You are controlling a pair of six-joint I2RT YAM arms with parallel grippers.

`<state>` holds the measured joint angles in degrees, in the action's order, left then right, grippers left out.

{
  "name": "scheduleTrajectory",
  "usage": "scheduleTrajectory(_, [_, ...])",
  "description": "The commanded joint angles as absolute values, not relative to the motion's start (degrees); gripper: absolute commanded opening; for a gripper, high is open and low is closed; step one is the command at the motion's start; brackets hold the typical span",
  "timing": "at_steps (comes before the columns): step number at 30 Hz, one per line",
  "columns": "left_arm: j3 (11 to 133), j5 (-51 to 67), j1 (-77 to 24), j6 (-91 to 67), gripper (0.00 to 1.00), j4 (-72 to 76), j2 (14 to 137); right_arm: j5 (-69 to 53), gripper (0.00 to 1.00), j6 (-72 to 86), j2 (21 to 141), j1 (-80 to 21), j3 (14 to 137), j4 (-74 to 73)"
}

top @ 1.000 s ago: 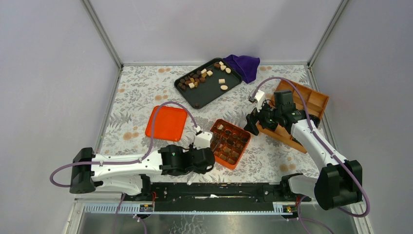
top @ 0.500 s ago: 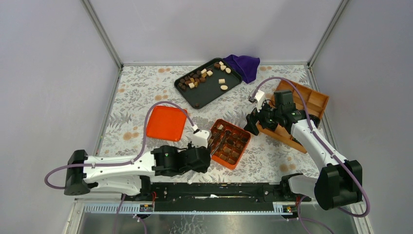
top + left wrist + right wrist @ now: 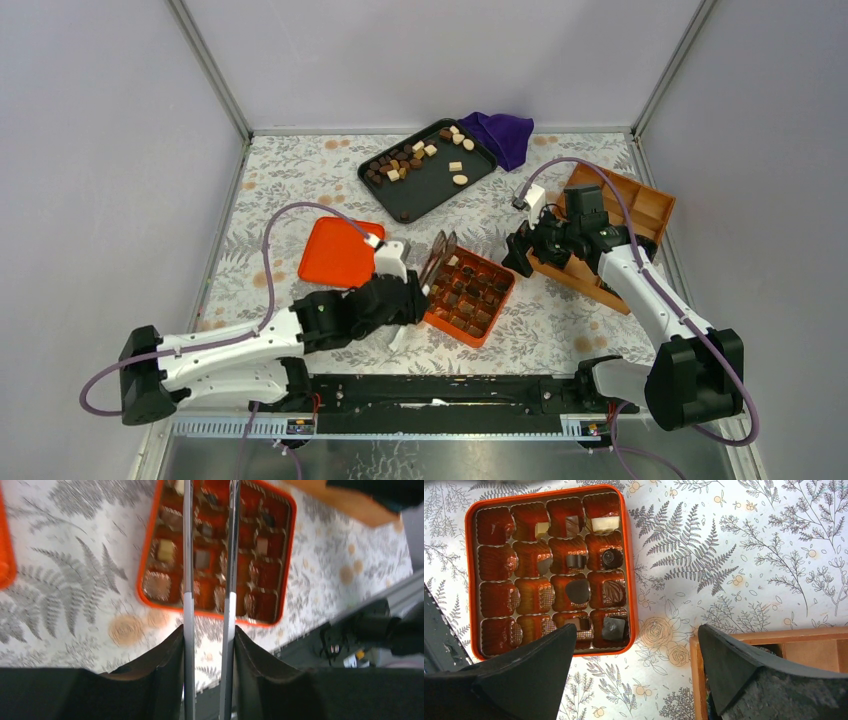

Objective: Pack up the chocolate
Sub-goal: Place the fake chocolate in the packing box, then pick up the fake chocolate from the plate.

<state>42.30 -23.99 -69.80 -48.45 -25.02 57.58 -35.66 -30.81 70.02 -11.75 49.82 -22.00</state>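
Loose chocolate [image 3: 412,155] pieces, dark, brown and cream, lie on a black tray [image 3: 438,190] at the back. An orange compartment box [image 3: 500,305] at mid-table holds several pieces [image 3: 614,628]; many cells are empty. My left gripper [image 3: 412,298] is shut on metal tongs [image 3: 437,255], whose two arms [image 3: 188,555] stretch over the box [image 3: 142,565]; their tips are cut off in the left wrist view. My right gripper [image 3: 520,250] is open and empty, hovering [image 3: 636,630] between the orange box [image 3: 630,570] and a wooden box.
An orange lid [image 3: 340,252] lies left of the box. A wooden divided box [image 3: 640,205] stands at the right under my right arm; its rim [image 3: 744,636] shows in the right wrist view. A purple cloth [image 3: 500,135] lies at the back beside the tray.
My left arm has moved up and forward, and the tongs now angle up over the box's left side. My right arm has not moved.
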Motion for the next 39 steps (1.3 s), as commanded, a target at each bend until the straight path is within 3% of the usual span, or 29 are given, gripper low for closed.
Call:
scheduleTrajectory(1, [43.7, -21.4, -60.8, -43.4, 0.41, -14.1, 58.4, -38.6, 1.0, -31.4, 68.7, -11.5, 50.4, -22.4])
scheduleTrajectory(7, [50.7, -11.6, -44.5, -37.2, 0.42, -13.2, 66.5, -40.0, 1.0, -31.0, 65.8, -11.5, 50.9, -22.9])
scheduleTrajectory(16, [77.2, -0.3, -29.5, -22.5, 0.42, -30.2, 87.4, -41.0, 1.0, -31.0, 64.2, -11.6, 50.5, -22.6])
scheduleTrajectory(29, [103.8, 5.4, -21.1, -12.8, 0.43, -41.6, 112.5, -40.3, 1.0, -31.4, 65.7, -11.6, 50.5, -22.6])
scheduleTrajectory(39, [119.2, 1.3, -18.1, -5.6, 0.42, -44.4, 123.9, -39.9, 1.0, -31.9, 67.2, -11.7, 51.0, -23.2])
